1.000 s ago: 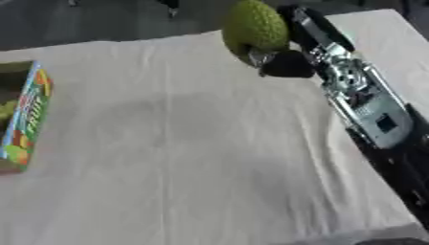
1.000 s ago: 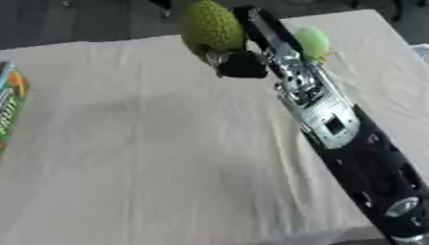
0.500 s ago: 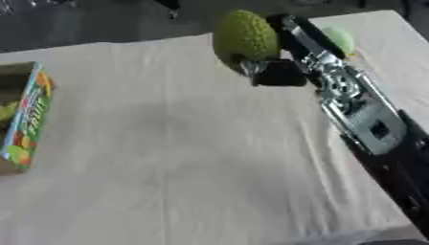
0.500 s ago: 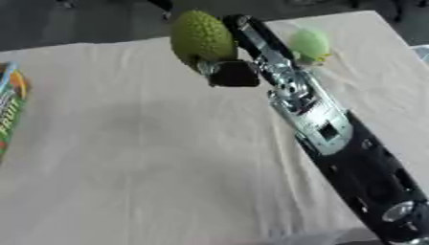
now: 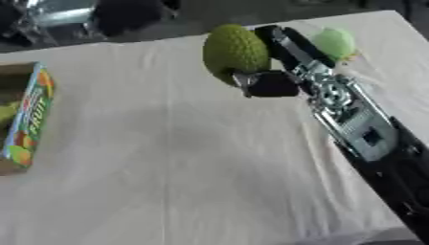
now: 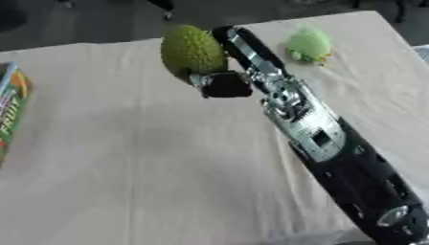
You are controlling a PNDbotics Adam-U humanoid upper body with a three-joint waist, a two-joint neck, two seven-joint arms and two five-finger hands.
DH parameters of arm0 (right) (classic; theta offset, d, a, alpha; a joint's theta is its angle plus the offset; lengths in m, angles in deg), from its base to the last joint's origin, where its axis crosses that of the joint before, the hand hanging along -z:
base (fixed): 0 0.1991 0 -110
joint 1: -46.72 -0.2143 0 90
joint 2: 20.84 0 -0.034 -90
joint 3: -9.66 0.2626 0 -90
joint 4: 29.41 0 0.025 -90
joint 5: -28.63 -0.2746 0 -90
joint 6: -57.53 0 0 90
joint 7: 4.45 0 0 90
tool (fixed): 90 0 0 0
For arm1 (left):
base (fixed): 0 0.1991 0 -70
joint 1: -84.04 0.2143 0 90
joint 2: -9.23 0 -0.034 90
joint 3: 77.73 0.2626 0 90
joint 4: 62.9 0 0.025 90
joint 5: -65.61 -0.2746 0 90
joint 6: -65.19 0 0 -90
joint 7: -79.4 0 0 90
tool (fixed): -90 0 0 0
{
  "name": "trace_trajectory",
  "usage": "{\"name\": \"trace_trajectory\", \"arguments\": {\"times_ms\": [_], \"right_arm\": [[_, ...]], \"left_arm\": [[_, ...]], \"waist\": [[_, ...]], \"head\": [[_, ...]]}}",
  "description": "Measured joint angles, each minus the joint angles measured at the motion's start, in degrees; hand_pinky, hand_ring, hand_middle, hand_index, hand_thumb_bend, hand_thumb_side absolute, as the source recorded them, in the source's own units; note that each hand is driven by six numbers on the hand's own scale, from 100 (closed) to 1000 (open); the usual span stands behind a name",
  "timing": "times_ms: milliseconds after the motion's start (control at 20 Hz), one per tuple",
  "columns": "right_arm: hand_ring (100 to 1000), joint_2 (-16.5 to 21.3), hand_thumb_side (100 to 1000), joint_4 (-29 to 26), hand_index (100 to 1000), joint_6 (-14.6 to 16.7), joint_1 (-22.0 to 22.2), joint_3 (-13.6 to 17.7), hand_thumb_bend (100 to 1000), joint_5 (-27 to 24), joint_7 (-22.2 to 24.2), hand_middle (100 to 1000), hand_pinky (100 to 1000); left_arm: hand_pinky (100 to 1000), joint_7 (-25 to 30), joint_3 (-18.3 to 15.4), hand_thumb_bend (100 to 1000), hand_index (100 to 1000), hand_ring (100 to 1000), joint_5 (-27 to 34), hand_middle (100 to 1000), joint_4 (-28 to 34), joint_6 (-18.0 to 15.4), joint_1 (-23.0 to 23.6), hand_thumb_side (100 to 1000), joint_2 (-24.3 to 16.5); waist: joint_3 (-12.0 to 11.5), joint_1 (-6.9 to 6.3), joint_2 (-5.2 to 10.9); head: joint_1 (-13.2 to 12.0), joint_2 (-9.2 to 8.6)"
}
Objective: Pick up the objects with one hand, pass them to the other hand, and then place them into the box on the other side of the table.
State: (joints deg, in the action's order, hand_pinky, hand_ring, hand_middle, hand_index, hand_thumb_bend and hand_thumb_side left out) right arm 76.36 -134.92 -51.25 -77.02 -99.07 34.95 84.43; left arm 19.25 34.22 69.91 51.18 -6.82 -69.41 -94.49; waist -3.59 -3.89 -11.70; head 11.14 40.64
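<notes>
We hold a bumpy, olive-green oval fruit (image 5: 235, 51) in our right hand (image 5: 270, 82), the black thumb curled against its lower side and the rest of the hand pressed behind it, so the hand is closed around the fruit. The fruit sits raised above the table covered in a cream cloth (image 5: 184, 162), toward the table's far edge and a little right of its middle, with a soft shadow on the cloth just below it. Our right arm (image 6: 327, 143), black with a silver section at the wrist, crosses the table's right side from the near right corner up to the fruit.

A pale green, rounded fruit with a rough skin (image 6: 309, 44) lies on the cloth near the far right corner, just beside the arm and apart from the held fruit.

At the table's left edge stands an open cardboard box printed in bright orange, green and yellow with lettering along its side (image 5: 30, 122); something yellow-green shows inside it, though we cannot make out what. The box is well apart from the held fruit. Our left hand shows at the top left of the left eye's view.
</notes>
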Motion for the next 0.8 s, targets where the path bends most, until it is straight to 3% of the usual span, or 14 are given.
{"name": "trace_trajectory", "arguments": {"times_ms": [400,800], "right_arm": [[556,-0.34,100,0.01,509,0.96,0.03,-1.01,100,0.33,0.71,346,734],[556,-0.78,100,0.0,509,1.35,0.03,-1.58,100,0.47,1.33,346,734]], "left_arm": [[711,3.05,2.76,525,790,760,-2.37,724,0.01,1.02,-2.22,471,3.64],[754,8.41,4.04,520,827,795,-8.78,765,0.01,2.23,-2.63,401,4.28]], "waist": [[0.01,-0.08,0.01],[0.03,-0.24,0.02]], "head": [[-0.2,0.08],[-0.21,0.53]]}}
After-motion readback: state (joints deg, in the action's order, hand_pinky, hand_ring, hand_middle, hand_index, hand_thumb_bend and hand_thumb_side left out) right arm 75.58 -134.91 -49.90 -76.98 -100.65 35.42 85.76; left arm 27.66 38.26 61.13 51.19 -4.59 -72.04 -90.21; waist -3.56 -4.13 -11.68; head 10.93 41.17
